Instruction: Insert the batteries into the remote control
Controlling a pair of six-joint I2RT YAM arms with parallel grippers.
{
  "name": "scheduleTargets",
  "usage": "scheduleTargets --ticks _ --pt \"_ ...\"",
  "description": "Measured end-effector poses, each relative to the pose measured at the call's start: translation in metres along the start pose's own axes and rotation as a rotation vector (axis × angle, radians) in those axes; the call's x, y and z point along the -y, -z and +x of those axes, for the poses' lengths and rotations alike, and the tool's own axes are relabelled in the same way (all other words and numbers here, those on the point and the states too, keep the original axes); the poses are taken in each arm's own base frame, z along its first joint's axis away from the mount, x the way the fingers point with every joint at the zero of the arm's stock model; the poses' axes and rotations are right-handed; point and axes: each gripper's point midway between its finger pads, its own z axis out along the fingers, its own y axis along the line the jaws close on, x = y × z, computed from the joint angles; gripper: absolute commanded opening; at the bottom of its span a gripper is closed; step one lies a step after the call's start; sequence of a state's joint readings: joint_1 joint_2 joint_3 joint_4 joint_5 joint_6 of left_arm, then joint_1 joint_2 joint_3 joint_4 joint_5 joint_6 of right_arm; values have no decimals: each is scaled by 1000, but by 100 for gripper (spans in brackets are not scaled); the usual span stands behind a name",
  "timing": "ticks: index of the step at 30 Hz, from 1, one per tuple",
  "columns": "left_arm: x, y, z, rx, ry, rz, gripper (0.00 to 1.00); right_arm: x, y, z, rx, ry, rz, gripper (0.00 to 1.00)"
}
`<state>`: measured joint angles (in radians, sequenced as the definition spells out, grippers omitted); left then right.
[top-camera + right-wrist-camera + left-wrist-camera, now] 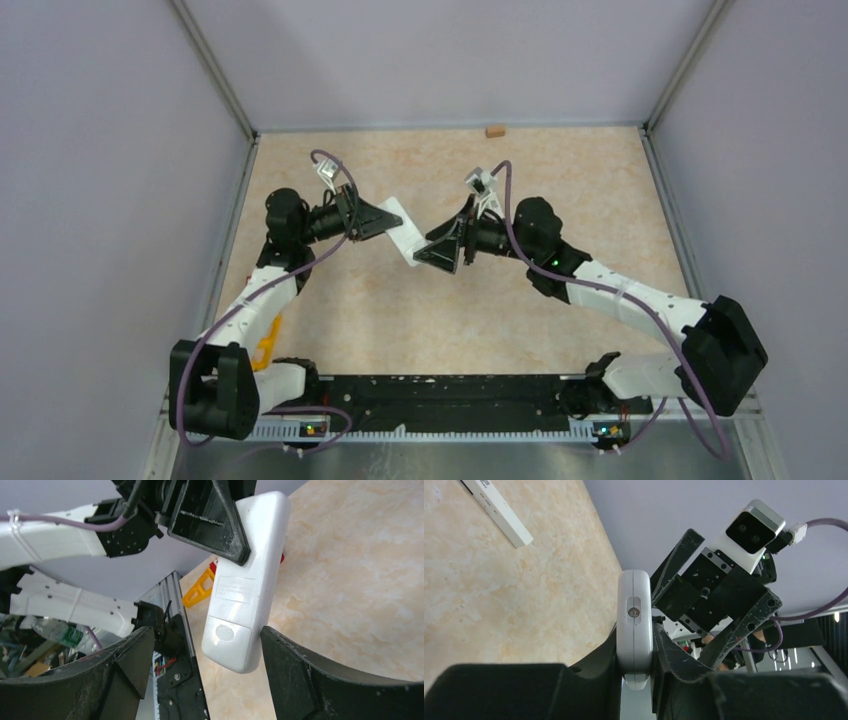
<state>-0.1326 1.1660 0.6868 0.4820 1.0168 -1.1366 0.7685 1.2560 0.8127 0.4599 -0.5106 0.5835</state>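
Note:
My left gripper point(383, 221) is shut on a white remote control point(402, 238) and holds it off the table between the two arms. In the left wrist view the remote point(635, 625) shows edge-on, clamped between the fingers. The right wrist view shows its back point(245, 595), with a label and a closed battery cover. My right gripper point(206, 632) stands open around the remote's free end, and the right finger point(310, 670) is close beside it. The batteries are out of view.
A white box point(499, 507) lies flat on the beige table point(440, 320). A yellow object point(265, 345) sits by the left arm's base. A small brown block point(494, 130) rests at the back wall. Grey walls close in three sides.

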Motion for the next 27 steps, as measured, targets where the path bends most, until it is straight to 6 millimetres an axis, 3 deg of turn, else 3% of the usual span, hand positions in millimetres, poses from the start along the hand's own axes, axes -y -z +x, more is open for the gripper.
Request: scheduleTargets --ticks 5,12,14,18,22,23,24,25,27 --pt "8 4 13 -71 -41 41 0 3 -8 25 -155 30 -52 74" --pt "15 10 25 -134 -86 77 2 8 -19 36 -259 38 -85 42" --pt "14 10 26 -140 -87 77 4 3 -19 37 -269 37 -116 24" --pt "19 13 28 -151 -149 99 32 0 -20 39 -279 -32 -133 0" --pt "25 13 22 -112 -190 85 62 1 -21 36 -266 -56 -118 0" --pt "24 12 19 -97 -188 71 73 3 -22 35 -260 -56 -103 0" --pt "22 11 16 -82 -186 57 93 6 -23 35 -257 -57 -84 0" --pt "20 11 14 -66 -184 40 98 11 -23 35 -254 -62 -57 0" --pt "13 10 9 -35 -181 -1 99 22 -24 36 -247 -67 5 0"
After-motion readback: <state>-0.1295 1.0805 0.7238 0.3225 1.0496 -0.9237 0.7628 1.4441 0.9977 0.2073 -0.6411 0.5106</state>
